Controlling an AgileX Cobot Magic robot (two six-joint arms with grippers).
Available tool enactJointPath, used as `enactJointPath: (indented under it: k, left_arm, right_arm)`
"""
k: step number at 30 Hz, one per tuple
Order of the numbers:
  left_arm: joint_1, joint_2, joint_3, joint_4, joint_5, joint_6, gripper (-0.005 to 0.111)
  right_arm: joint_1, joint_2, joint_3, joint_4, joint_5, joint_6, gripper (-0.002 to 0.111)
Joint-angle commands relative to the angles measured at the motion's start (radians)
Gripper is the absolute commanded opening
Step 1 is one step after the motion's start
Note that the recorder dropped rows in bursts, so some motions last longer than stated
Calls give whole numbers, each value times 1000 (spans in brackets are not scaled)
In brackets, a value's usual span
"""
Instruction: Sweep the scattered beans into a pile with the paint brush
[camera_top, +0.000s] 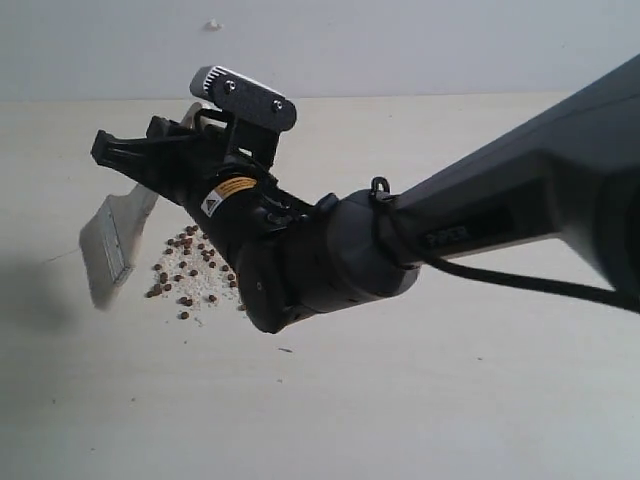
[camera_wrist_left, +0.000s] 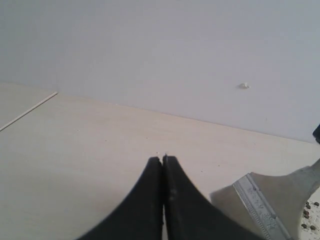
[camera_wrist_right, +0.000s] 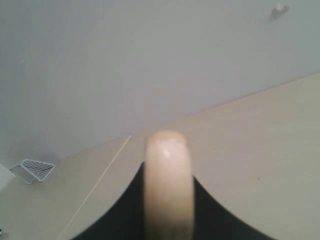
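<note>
While the right arm (camera_top: 500, 200) reached in from the right edge of the surface (camera_top: 420, 400) and across the middle, the right jaws were clamped on the wooden handle of the paint brush (camera_top: 110, 240). That was a solid hold, with the handle pinched between the two black sides. From the right wrist camera the rounded handle end (camera_wrist_right: 167, 175) poked straight out between them.

The brush hung tilted, its wide head pointing down at the left part of the surface, well short of the far edge. Its tip was blurred, so I could not tell whether the bristles met the surface.

Just beside the head, on the arm's side, lay the beans (camera_top: 190, 268). They were a loose reddish-brown scatter mixed with white crumbs (camera_top: 205, 288), and some sat partly under the wrist.

The left jaws were closed tip against tip with nothing between them, hanging above the pale surface. From the left wrist camera the brush head (camera_wrist_left: 270, 200) and a few beans (camera_wrist_left: 310, 216) showed close by.

A white wire basket (camera_wrist_right: 32, 170) sat far off, near where the surface met the wall (camera_wrist_right: 125, 60).
</note>
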Motion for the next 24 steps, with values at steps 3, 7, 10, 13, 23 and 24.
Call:
enactJointPath:
  k: [3, 7, 10, 13, 23, 24]
  left_arm:
    - [4, -7, 3, -9, 2, 4, 0]
    - [4, -7, 3, -9, 2, 4, 0]
    - [4, -7, 3, -9, 2, 4, 0]
    - [4, -7, 3, -9, 2, 4, 0]
    - [4, -7, 3, -9, 2, 4, 0]
    - [4, -7, 3, -9, 2, 4, 0]
  right_arm:
    - [3, 45, -23, 152, 26, -143, 0]
    - [3, 45, -23, 215, 57, -279, 0]
    - [3, 45, -23, 302, 73, -368, 0]
    - [3, 37, -23, 399, 82, -501, 0]
    - [3, -32, -23, 780, 63, -942, 0]
    - [3, -32, -23, 799, 58, -967, 0]
